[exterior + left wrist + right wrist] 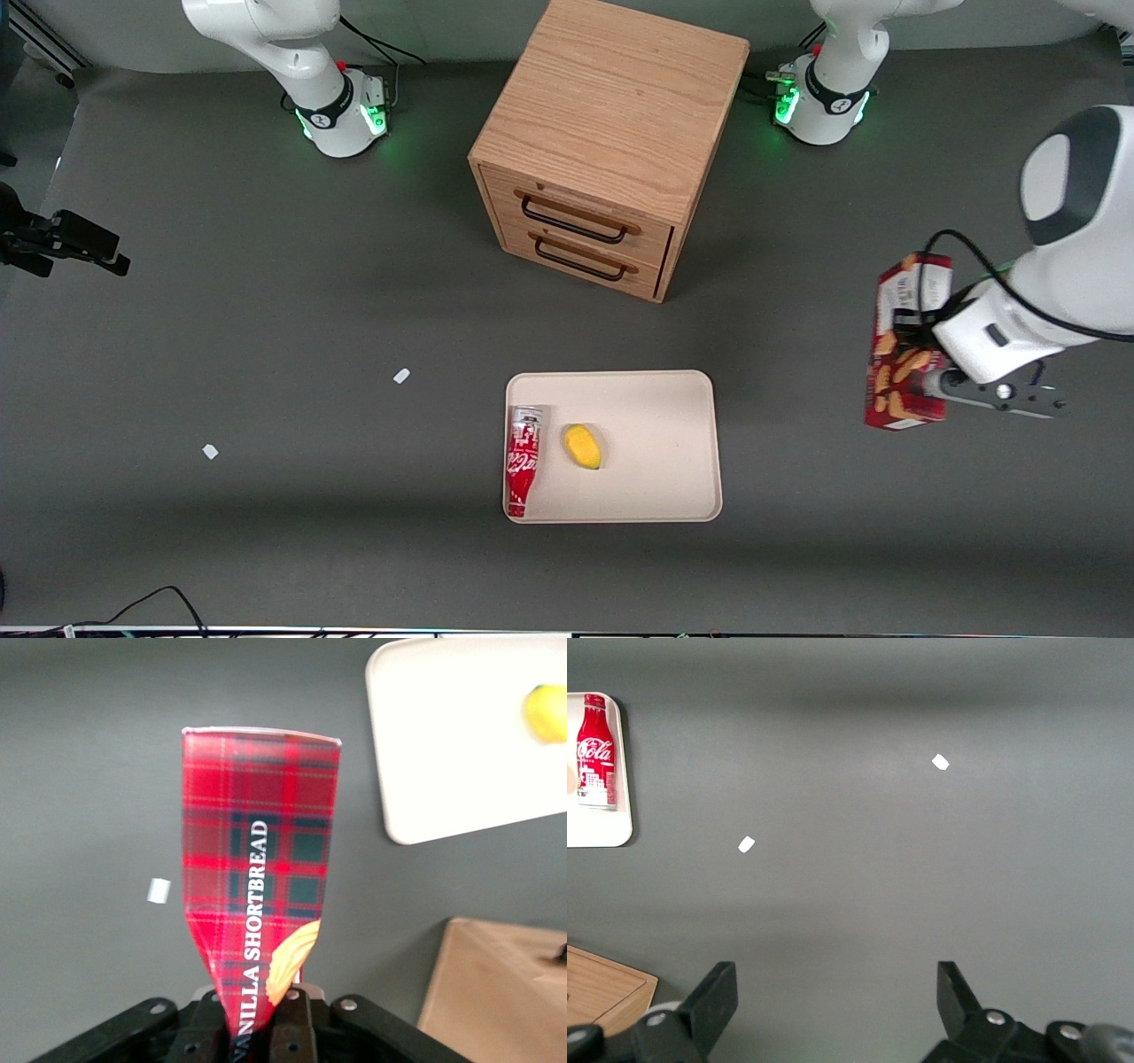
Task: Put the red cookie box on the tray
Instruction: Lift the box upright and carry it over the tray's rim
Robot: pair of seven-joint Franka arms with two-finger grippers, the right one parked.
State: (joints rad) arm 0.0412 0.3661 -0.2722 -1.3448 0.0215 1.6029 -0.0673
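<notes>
Jaws clamped on the red cookie box (905, 346) | gripper (921, 354) holds it lifted off the table (266, 354), toward the working arm's end, well apart from the tray (660, 416) | tray carries a red bottle (523, 459) and a yellow fruit (583, 447) | wooden cabinet (602, 142) farther from the camera than the tray

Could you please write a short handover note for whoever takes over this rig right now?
Gripper: shut on the red cookie box, held in the air above the mat toward the working arm's end of the table.
Tray: on the mat in front of the wooden cabinet; it holds a red bottle and a yellow fruit.
Done: box grasped and lifted.
Left: carry it over the tray's bare part and set it down.
</notes>
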